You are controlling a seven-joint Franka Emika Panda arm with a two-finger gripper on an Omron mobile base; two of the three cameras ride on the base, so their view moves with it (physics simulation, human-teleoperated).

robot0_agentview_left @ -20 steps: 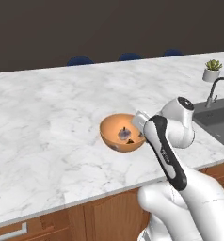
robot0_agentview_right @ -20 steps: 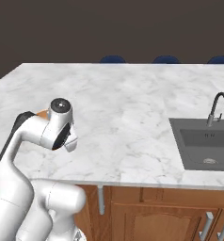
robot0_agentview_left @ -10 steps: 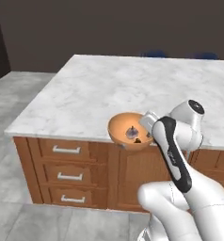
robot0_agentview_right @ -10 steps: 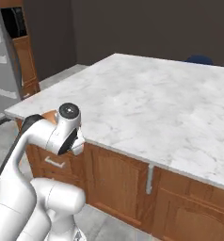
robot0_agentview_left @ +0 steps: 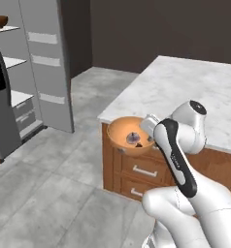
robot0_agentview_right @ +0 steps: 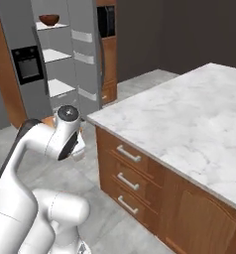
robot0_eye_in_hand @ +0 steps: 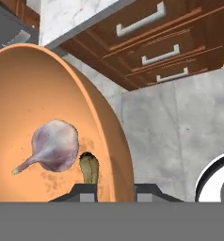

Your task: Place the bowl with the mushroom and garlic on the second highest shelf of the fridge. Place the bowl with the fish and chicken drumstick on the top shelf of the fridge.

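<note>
Hand view shows my fingers [robot0_eye_in_hand: 111,188] pinching the rim of the orange bowl [robot0_eye_in_hand: 48,117], garlic [robot0_eye_in_hand: 52,143] and mushroom [robot0_eye_in_hand: 89,168] inside. I judge this the carrying step: the bowl hangs off the worktop [robot0_agentview_left: 185,92] edge, above the floor. The fridge [robot0_agentview_right: 60,54] stands open at ten o'clock, a brown bowl [robot0_agentview_right: 49,20] on its top shelf [robot0_agentview_right: 58,26]. Next I need to reach the second highest shelf [robot0_agentview_right: 55,54], keeping level.
</note>
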